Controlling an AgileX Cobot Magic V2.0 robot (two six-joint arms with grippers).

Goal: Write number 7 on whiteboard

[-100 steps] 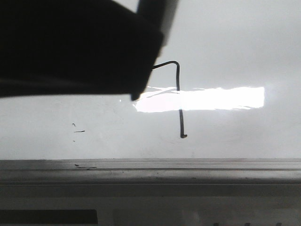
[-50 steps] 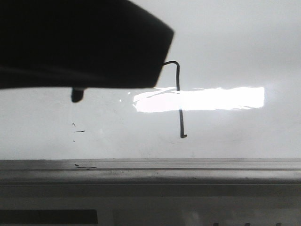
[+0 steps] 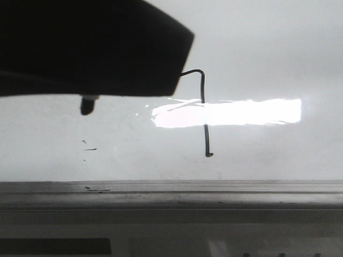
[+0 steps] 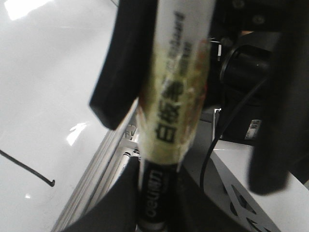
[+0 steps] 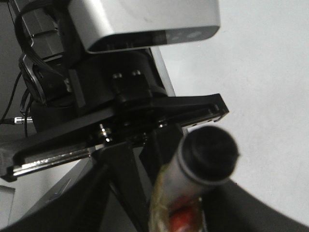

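Observation:
The number 7 (image 3: 203,110) is a thin black line on the whiteboard (image 3: 257,48), crossing the bright glare. Its stem end also shows in the left wrist view (image 4: 34,174). My left gripper (image 4: 154,210) is shut on a taped whiteboard marker (image 4: 174,96). In the front view the marker's dark tip (image 3: 87,105) hangs below the black mass of the arms (image 3: 91,48), left of the 7 and off the line. My right gripper (image 4: 188,150) is open, with a finger (image 4: 118,67) on either side of the marker. The marker's capped end (image 5: 210,157) faces the right wrist camera.
A grey metal ledge (image 3: 171,195) runs along the board's near edge. A tiny black dash and specks (image 3: 90,149) lie left of the 7. Black equipment and cables (image 4: 241,72) stand beyond the board's edge.
The dark arm mass has spread right over the 7's top bar start. The marker tip has come into view below it at left. Little has moved in the last half second.

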